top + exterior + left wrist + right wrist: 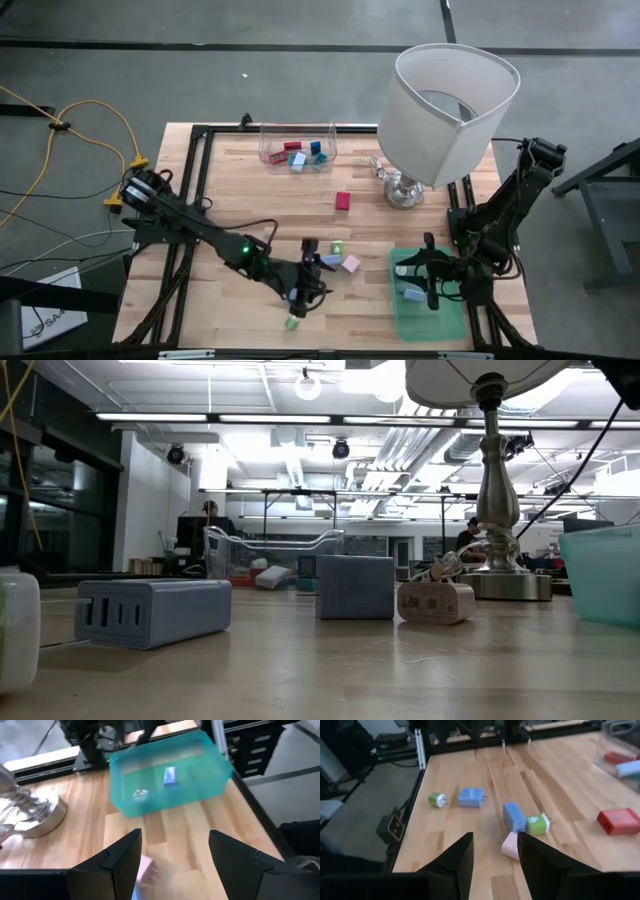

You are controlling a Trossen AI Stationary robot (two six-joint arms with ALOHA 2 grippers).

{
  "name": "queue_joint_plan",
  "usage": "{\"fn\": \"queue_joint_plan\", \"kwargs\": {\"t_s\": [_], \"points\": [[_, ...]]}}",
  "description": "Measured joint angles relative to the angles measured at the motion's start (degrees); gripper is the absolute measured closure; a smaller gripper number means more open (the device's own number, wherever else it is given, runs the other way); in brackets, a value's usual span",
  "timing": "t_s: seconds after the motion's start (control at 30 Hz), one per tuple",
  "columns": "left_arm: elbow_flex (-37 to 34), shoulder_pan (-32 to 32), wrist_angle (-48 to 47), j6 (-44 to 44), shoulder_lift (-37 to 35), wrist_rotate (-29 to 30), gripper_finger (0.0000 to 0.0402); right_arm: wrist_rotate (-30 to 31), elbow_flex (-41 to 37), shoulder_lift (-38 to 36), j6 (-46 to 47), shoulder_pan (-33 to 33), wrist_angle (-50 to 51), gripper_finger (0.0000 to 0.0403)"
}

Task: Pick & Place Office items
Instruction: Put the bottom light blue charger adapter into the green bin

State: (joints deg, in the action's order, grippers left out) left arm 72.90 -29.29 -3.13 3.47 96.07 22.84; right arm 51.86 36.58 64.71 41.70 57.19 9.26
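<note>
Left gripper (308,278) above pink piece (351,264)

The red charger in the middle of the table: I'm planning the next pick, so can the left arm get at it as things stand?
Probably yes. The red charger lies alone on bare wood, and the left tool is open and empty nearby, with only small chargers beside it, some between.
</note>
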Motion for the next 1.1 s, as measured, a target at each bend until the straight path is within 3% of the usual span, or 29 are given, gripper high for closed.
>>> {"fn": "queue_joint_plan", "kwargs": {"t_s": [0.6,1.1], "points": [[0.0,-5.12,-1.73,7.09,-0.92,0.3,0.0179,-3.63,0.0,0.0,-1.02,0.02,-0.99,0.0264],[0.0,-6.67,-1.62,7.31,-0.89,0.3,0.0179,-18.87,0.0,0.02,-0.95,0.09,-2.33,0.0264]]}}
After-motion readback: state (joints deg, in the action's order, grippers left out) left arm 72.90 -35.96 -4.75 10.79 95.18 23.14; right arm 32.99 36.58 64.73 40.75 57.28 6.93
